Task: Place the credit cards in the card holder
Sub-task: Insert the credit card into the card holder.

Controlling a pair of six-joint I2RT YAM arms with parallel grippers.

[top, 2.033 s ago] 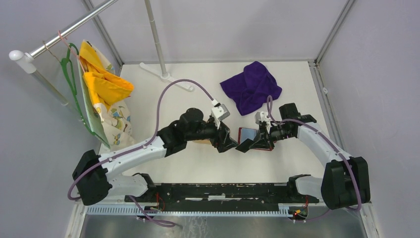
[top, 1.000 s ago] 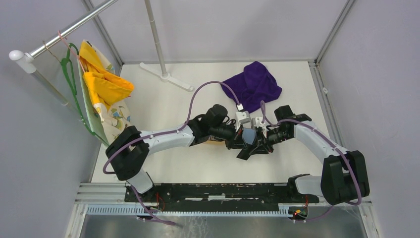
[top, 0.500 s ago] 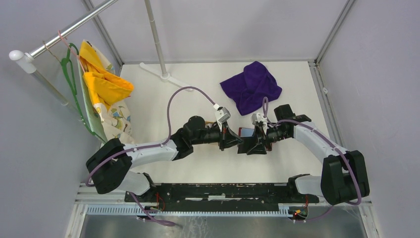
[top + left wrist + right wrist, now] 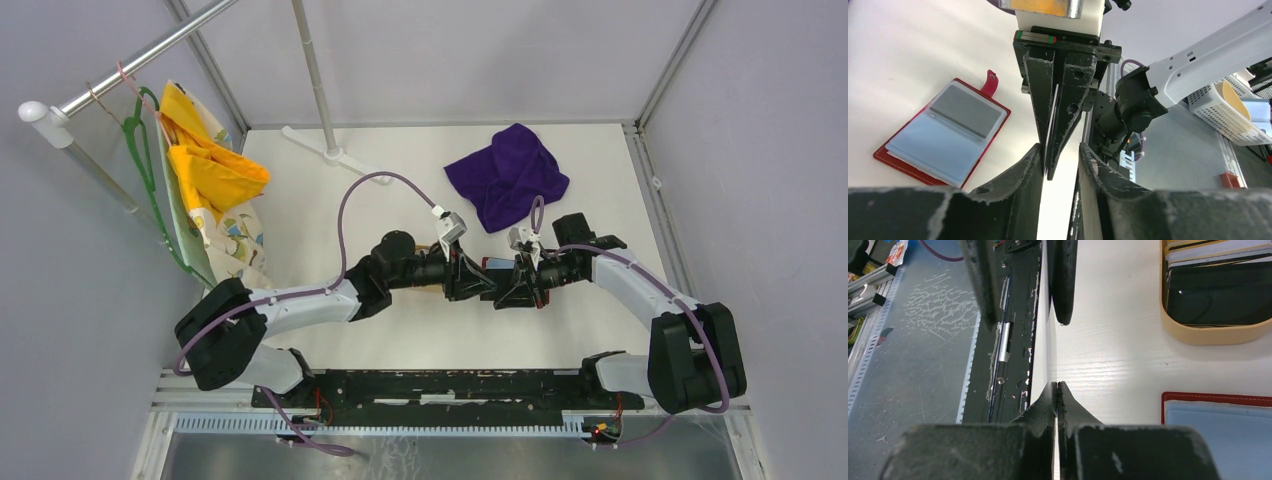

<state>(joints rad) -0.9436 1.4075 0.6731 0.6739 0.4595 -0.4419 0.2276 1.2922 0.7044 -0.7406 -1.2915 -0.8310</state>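
Above the tabletop (image 4: 1118, 340), the right pincer (image 4: 1056, 386) pinches a thin credit card (image 4: 1048, 340) edge-on; the left pincer (image 4: 1060, 148) stands parted around it. Light, stiff and probably slick, it wants a flat-face grip. Nearby, the red card holder (image 4: 943, 135) lies open.

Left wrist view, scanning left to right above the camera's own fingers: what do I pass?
card holder, lying open on the table → credit card, held edge-on in the right gripper → white basket

Robot lab cell, grey panel walls (image 4: 770, 150), aluminium rail (image 4: 400, 425), white table (image 4: 400, 200)
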